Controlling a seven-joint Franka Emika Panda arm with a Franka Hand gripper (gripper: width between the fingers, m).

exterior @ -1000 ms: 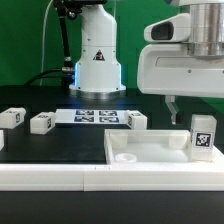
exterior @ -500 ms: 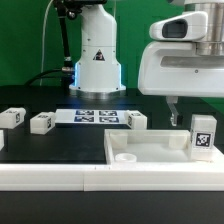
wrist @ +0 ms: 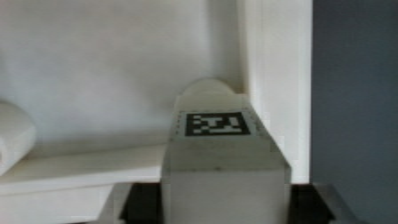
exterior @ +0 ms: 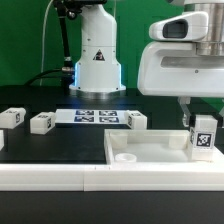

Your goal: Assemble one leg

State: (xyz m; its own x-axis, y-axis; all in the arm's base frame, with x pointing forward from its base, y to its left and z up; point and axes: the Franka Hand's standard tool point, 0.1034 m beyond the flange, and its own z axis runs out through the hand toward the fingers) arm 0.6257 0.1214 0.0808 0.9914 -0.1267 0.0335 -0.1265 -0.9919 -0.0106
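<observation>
While my pincer [exterior: 188, 117] hangs at the upright leg [exterior: 203, 136], one finger [exterior: 186, 115] shows at its 10 o'clock, and I grip it. That leg stands on the white tabletop piece [exterior: 150, 150] on the black desk [exterior: 60, 148]. From my wrist, the leg [wrist: 222, 165] fills the middle, tag facing me.
</observation>
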